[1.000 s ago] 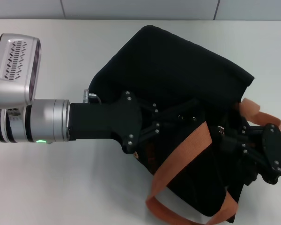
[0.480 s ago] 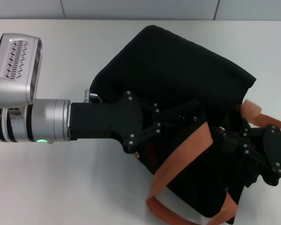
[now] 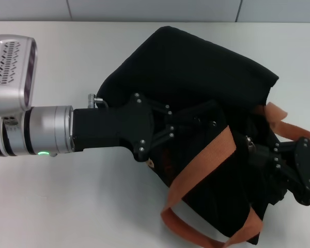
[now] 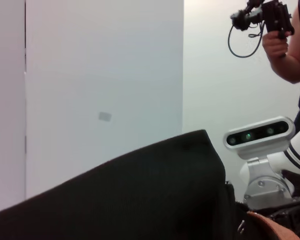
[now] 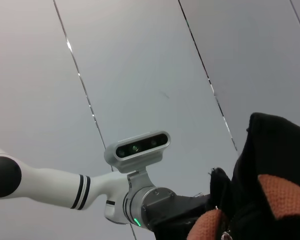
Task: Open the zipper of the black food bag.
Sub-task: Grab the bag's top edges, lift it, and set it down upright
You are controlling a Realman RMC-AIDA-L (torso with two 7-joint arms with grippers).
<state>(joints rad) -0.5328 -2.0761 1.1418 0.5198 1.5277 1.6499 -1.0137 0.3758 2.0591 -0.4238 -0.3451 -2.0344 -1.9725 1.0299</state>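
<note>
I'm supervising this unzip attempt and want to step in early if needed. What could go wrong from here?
The orange strap lies across the black food bag between the left gripper and right gripper; a finger could snag it. Only a bit of the zipper shows beside the right gripper, so a missed pull tab may go unnoticed. The bag is soft and unanchored on the table, so pulling might drag it.

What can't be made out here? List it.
- Most of the zipper: head view, hidden by both arms and black fabric of the black food bag.
- Left pincer: head view, black fingers merge with the bag; open or shut unclear.
- Right pincer: head view, the same.
- Both wrist views: own fingers absent.
</note>
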